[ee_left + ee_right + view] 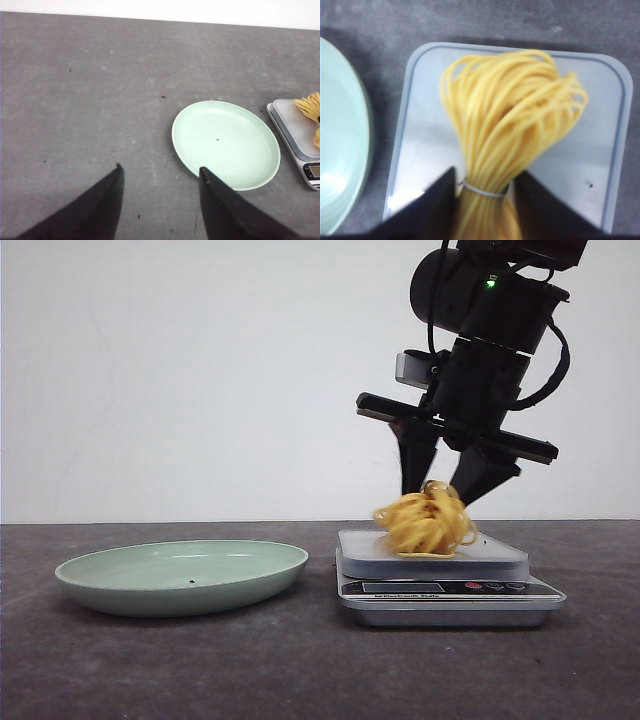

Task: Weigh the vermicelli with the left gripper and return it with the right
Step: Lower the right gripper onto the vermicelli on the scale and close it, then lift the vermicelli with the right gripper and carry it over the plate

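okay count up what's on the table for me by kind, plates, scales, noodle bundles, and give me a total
Plates: 1, the green plate
Scales: 1, the kitchen scale
Noodle bundles: 1, the yellow vermicelli bundle on the scale's platform
Total: 3

wall [200,360]: plain white, evenly lit | table [150,670]: dark grey, matte, lightly speckled

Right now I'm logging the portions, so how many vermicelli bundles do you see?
1. The vermicelli bundle sits on the scale, between the right gripper fingers. The green plate to the scale's left holds none.
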`<action>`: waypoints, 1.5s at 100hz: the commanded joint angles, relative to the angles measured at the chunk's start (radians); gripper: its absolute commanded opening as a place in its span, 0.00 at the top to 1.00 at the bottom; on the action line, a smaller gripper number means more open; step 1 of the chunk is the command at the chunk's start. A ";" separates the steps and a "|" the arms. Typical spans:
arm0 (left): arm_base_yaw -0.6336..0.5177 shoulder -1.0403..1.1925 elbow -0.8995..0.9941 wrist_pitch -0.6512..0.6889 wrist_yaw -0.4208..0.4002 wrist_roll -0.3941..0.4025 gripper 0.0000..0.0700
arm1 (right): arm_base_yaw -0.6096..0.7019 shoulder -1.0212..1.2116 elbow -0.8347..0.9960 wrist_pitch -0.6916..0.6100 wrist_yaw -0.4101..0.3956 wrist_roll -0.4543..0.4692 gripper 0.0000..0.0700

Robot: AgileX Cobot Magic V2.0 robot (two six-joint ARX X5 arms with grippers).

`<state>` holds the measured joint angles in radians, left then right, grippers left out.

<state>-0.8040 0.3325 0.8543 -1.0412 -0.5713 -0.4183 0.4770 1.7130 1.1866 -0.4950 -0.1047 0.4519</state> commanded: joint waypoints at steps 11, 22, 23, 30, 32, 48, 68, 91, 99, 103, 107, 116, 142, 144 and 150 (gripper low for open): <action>-0.010 0.002 0.012 0.009 -0.006 0.015 0.61 | 0.006 0.018 0.019 0.017 0.001 0.049 1.00; -0.010 0.002 0.012 0.007 -0.006 0.015 0.61 | 0.006 0.009 0.020 0.023 0.002 0.050 1.00; -0.010 0.002 0.012 0.006 -0.006 0.016 0.61 | 0.006 0.007 0.020 0.023 0.002 0.049 1.00; -0.010 0.002 0.012 0.008 -0.006 0.017 0.61 | 0.007 -0.012 0.020 0.023 0.001 0.045 1.00; -0.010 0.002 0.012 0.008 -0.006 0.017 0.61 | 0.008 -0.019 0.020 0.023 0.000 0.043 1.00; -0.010 0.002 0.012 0.009 -0.006 0.017 0.61 | 0.021 -0.120 0.021 0.031 -0.036 0.002 1.00; -0.010 0.002 0.012 0.009 -0.006 0.016 0.61 | 0.067 -0.214 0.064 0.051 -0.123 0.000 1.00; -0.010 0.002 0.012 0.010 -0.006 0.016 0.61 | 0.186 -0.206 0.171 0.127 -0.099 0.014 1.00; -0.010 0.002 0.012 0.015 -0.006 0.016 0.61 | 0.222 -0.193 0.191 0.178 -0.048 0.021 1.00; -0.010 0.002 0.012 0.016 -0.006 0.016 0.61 | 0.232 -0.182 0.198 0.192 -0.027 0.031 1.00; -0.010 0.002 0.012 0.015 -0.006 0.014 0.61 | 0.239 -0.171 0.203 0.206 -0.023 0.045 1.00; -0.010 0.002 0.012 0.016 -0.006 0.013 0.61 | 0.253 -0.136 0.203 0.225 -0.025 0.062 1.00; -0.010 0.002 0.012 0.016 -0.006 0.013 0.61 | 0.267 0.015 0.203 0.239 -0.029 0.092 1.00; -0.010 0.002 0.012 0.016 -0.006 0.013 0.61 | 0.267 0.027 0.203 0.241 -0.031 0.095 1.00; -0.010 0.002 0.012 0.016 -0.006 0.013 0.61 | 0.272 0.070 0.203 0.259 -0.043 0.108 1.00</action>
<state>-0.8040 0.3325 0.8543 -1.0367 -0.5720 -0.4110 0.7338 1.7378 1.3716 -0.2680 -0.1371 0.5320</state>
